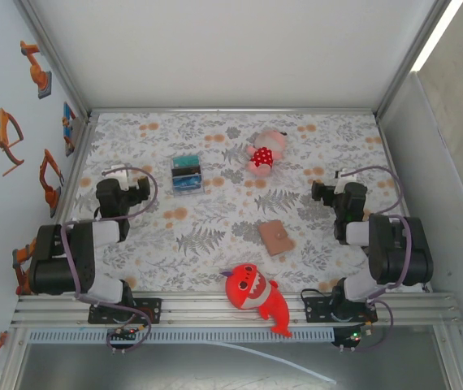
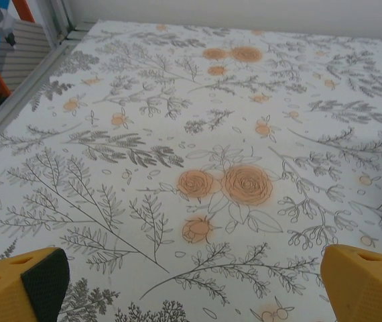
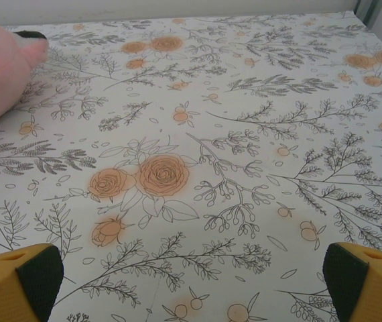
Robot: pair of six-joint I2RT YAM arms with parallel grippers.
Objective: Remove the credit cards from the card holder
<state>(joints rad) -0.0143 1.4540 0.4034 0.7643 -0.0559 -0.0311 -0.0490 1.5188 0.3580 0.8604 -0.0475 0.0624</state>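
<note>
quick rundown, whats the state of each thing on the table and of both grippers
card holder: folded shut, lying flat on the table
left gripper: open, fingers wide apart, nothing between them
right gripper: open, fingers wide apart, nothing between them
striped block: resting, untouched
pink plush: lying down, untouched
red shark plush: lying at the near edge, untouched

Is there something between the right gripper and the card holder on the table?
Nothing visible does. The card holder lies folded on bare cloth, apart from the open right gripper. The red plush lies by the near edge and the pink plush farther back, both off that path.
</note>
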